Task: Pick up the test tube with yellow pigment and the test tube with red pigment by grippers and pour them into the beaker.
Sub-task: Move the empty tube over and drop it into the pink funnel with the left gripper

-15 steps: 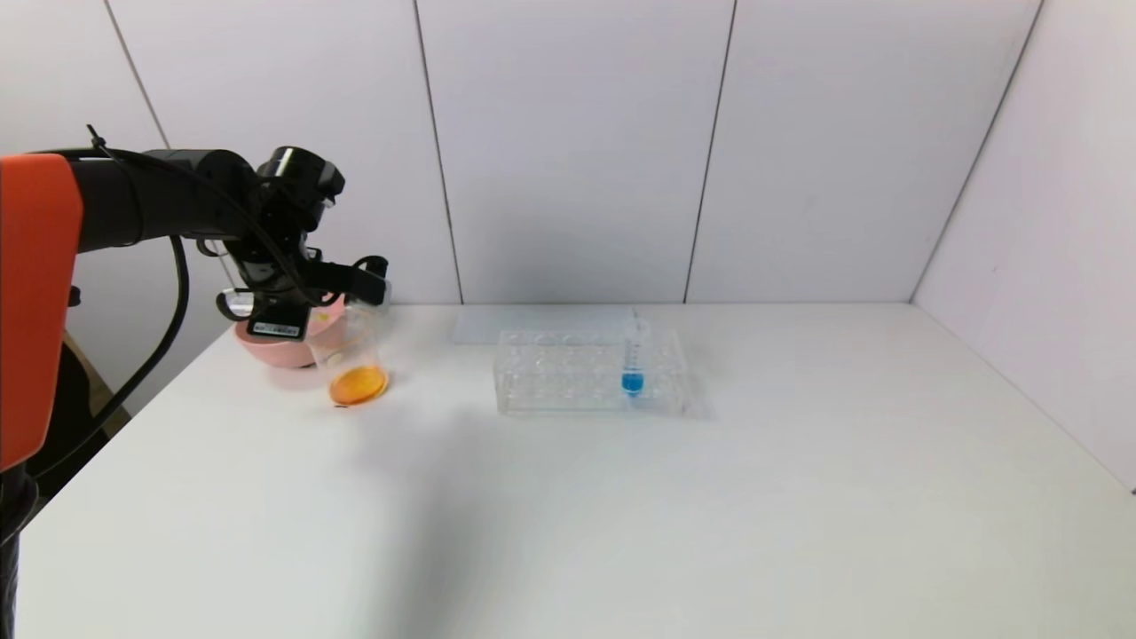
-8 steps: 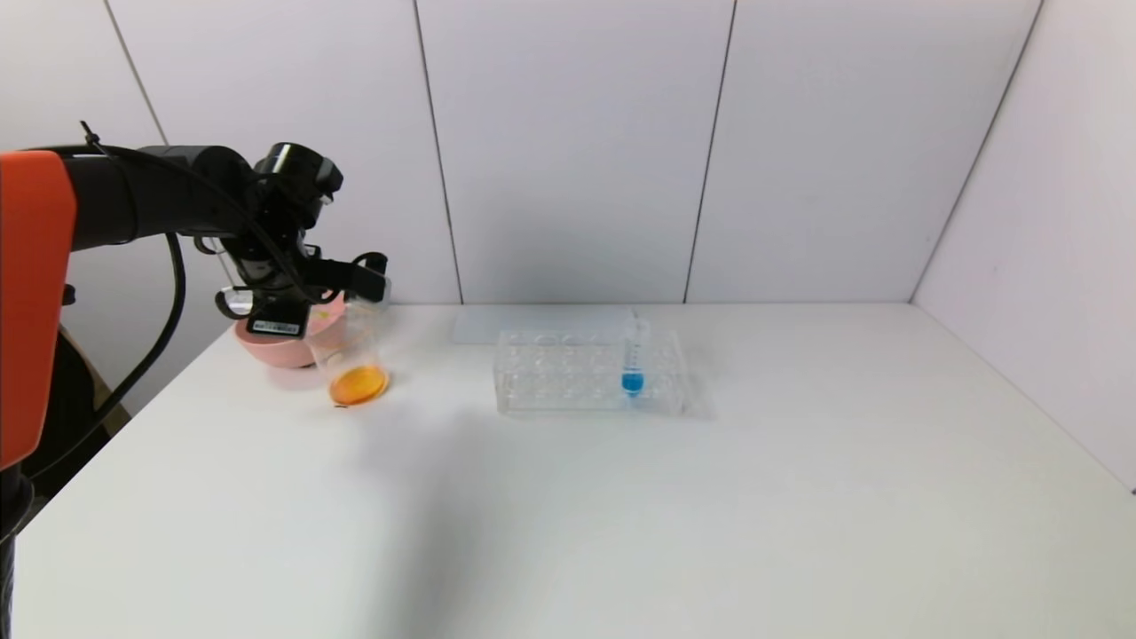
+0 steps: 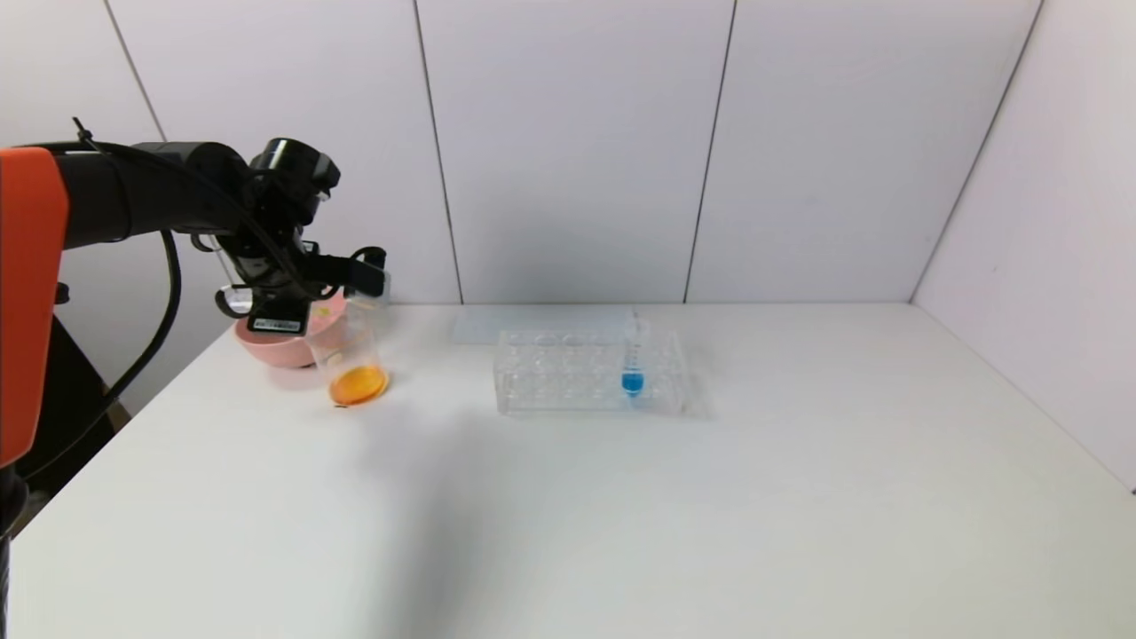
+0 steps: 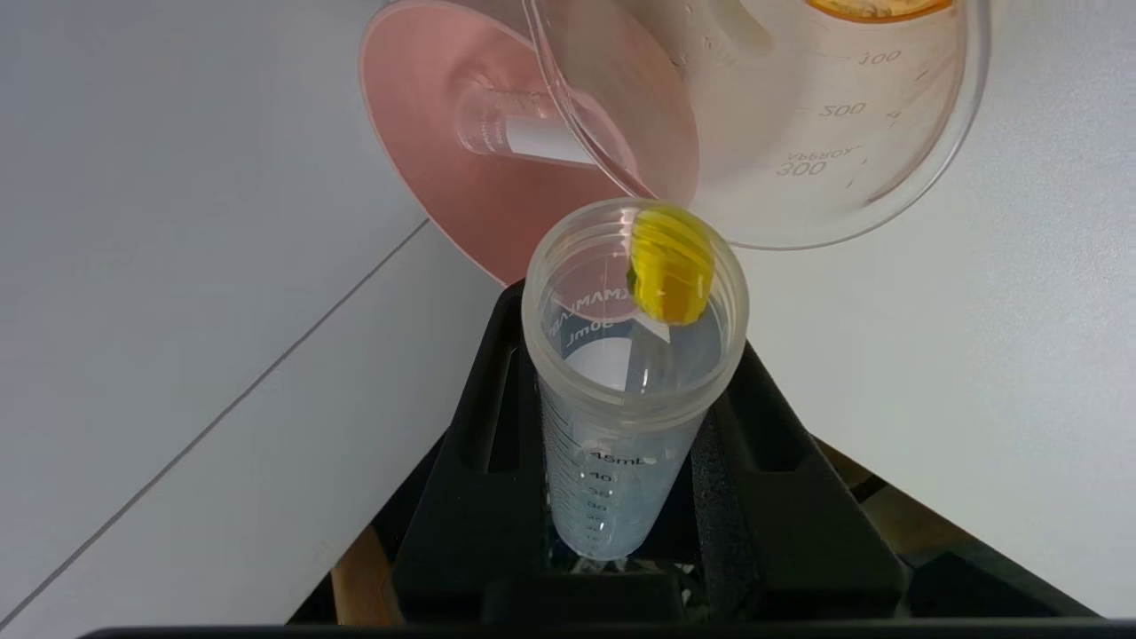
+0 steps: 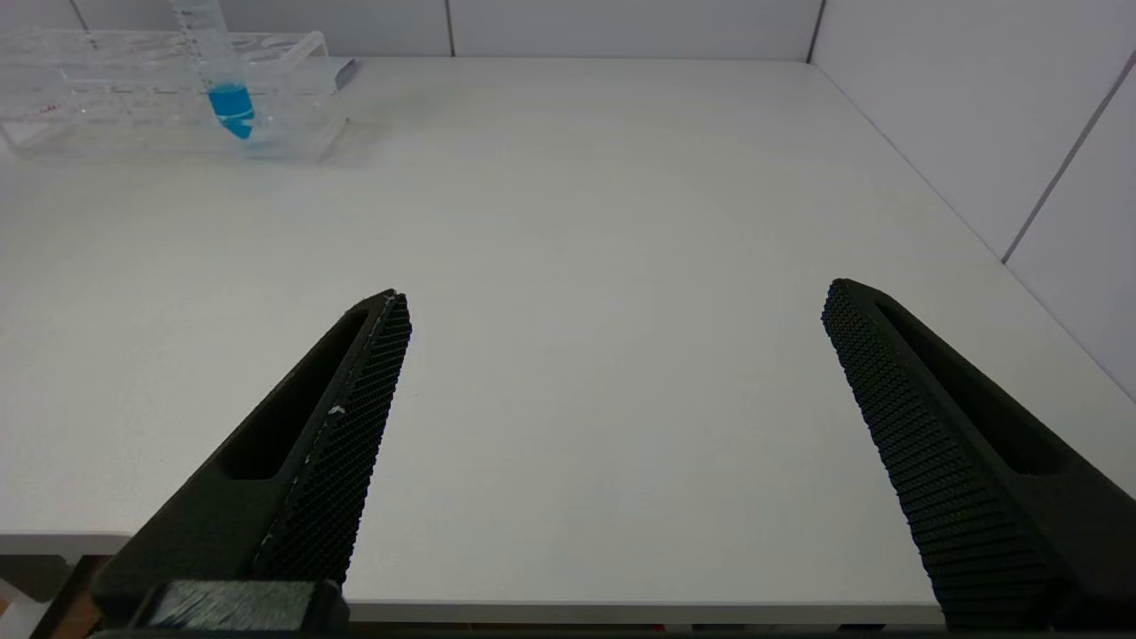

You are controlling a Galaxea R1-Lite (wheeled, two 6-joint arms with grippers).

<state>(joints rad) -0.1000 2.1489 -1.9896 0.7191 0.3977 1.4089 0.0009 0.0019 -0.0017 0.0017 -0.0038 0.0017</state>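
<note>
My left gripper (image 4: 635, 497) hangs above the far left corner of the white counter (image 3: 621, 515), its black jaws closed on the slim clear plastic test tube with yellow pigment (image 4: 635, 373). The tube lies tipped over, its open mouth pointing at the rim of the clear glass beaker (image 4: 799, 115), and a blob of yellow liquid sits just inside the tube's lip, on the beaker side. From my head camera the tube's mouth hovers just over the beaker's top edge (image 3: 351, 355), and a pool of orange liquid lies in the beaker's bottom. Right behind the beaker, touching or nearly so, stands a round pink bowl (image 4: 417, 133) with 1 empty clear tube (image 4: 524, 133) lying in it.

Near the counter's middle, well apart from the beaker, a clear plastic tube rack (image 3: 568, 373) holds 1 upright tube of blue liquid (image 3: 633, 364).

My right gripper (image 5: 612, 417) waits off the counter's near edge, jaws spread wide, holding nothing.
</note>
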